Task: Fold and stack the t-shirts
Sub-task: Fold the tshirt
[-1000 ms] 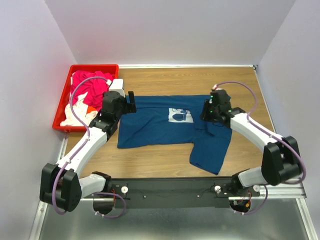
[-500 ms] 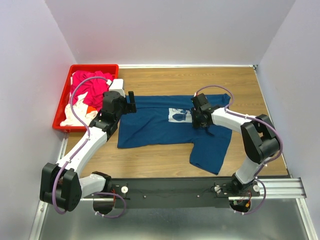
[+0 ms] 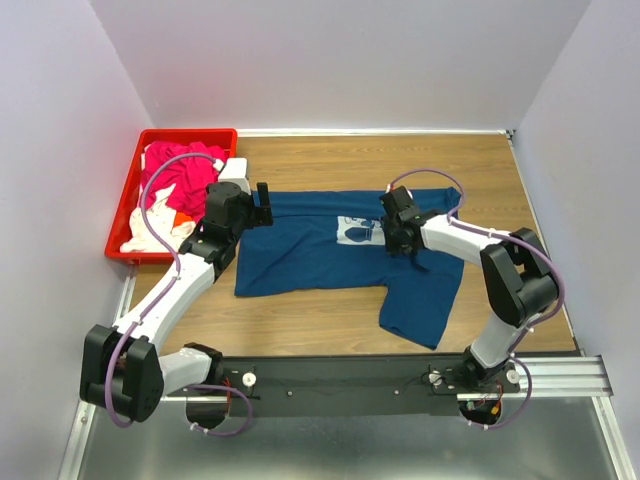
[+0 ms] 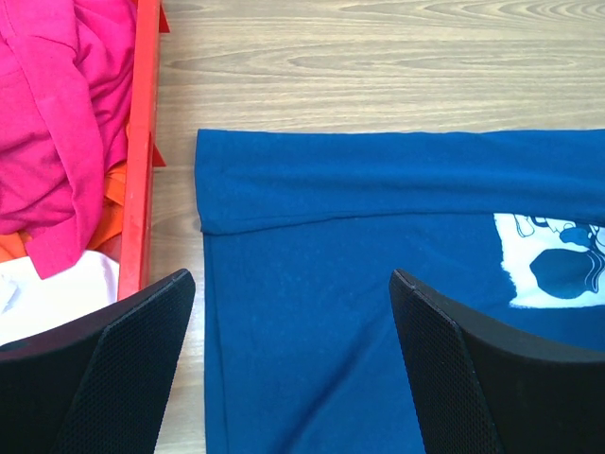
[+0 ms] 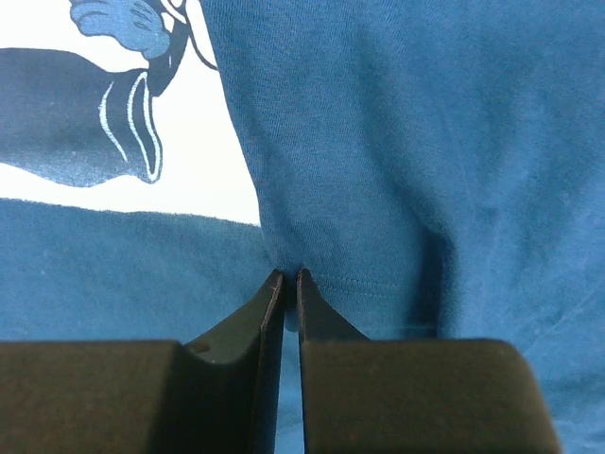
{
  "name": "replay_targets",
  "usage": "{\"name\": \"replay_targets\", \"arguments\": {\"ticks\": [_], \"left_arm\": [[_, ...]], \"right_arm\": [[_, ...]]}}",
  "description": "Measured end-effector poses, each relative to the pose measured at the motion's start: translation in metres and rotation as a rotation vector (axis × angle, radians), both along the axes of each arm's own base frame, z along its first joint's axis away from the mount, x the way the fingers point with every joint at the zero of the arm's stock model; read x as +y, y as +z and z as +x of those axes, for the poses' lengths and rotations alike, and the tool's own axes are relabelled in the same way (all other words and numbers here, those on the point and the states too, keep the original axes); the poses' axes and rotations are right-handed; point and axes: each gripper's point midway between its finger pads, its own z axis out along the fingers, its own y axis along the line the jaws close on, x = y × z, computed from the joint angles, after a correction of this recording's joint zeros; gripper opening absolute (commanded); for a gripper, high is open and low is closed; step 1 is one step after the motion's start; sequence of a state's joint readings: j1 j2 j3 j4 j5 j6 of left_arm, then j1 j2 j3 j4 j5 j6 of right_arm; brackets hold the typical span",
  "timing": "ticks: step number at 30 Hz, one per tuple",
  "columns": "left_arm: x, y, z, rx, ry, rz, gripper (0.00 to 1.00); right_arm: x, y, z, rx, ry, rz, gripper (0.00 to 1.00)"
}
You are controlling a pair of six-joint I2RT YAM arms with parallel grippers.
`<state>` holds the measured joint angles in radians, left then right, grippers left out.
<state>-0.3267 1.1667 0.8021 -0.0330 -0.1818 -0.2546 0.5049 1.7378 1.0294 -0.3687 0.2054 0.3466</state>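
A dark navy blue t-shirt [image 3: 320,255] lies partly folded on the table, white chest print [image 3: 358,231] up, one flap hanging toward the near right. My right gripper [image 3: 388,238] is shut on a hemmed fold of this shirt [image 5: 331,189] beside the print [image 5: 113,123]. My left gripper [image 3: 262,205] is open high above the shirt's left edge [image 4: 312,312], its fingers [image 4: 444,359] astride the cloth without touching. Magenta-pink [image 3: 180,172], white and orange t-shirts lie heaped in the crate; pink cloth [image 4: 66,113] also shows in the left wrist view.
A red plastic crate [image 3: 127,192] stands at the table's left edge; its rim [image 4: 142,161] is close to my left finger. Grey walls close in at the back and both sides. Bare wooden table [image 3: 330,160] lies behind the shirt.
My right gripper has come down and slightly left onto the fold beside the print. The left arm has not moved.
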Motion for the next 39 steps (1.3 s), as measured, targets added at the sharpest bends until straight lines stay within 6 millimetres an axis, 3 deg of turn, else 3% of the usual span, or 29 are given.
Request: {"name": "replay_targets", "arguments": {"ticks": [5,12,20,28,33,36,39], "left_arm": [[0.0,-0.001,0.0,0.004,0.0,0.001,0.91],[0.0,-0.002,0.0,0.004,0.0,0.002,0.91],[0.0,-0.002,0.0,0.005,0.0,0.002,0.91],[0.0,-0.003,0.0,0.008,0.0,0.003,0.91],[0.0,-0.007,0.0,0.021,0.0,0.007,0.91],[0.0,-0.009,0.001,0.028,0.001,0.008,0.91],[-0.002,-0.014,0.005,0.051,0.007,0.002,0.91]], "right_arm": [[-0.001,0.01,0.0,-0.017,-0.001,0.006,0.05],[0.001,0.022,-0.004,-0.019,0.012,0.024,0.05],[0.022,0.033,-0.001,0.001,0.04,0.118,0.06],[0.042,0.035,0.006,0.039,0.046,0.185,0.13],[0.049,0.019,-0.006,0.123,0.065,0.212,0.32],[0.05,0.019,-0.007,0.13,0.065,0.216,0.43],[0.044,0.028,0.002,0.1,0.057,0.205,0.45]]}}
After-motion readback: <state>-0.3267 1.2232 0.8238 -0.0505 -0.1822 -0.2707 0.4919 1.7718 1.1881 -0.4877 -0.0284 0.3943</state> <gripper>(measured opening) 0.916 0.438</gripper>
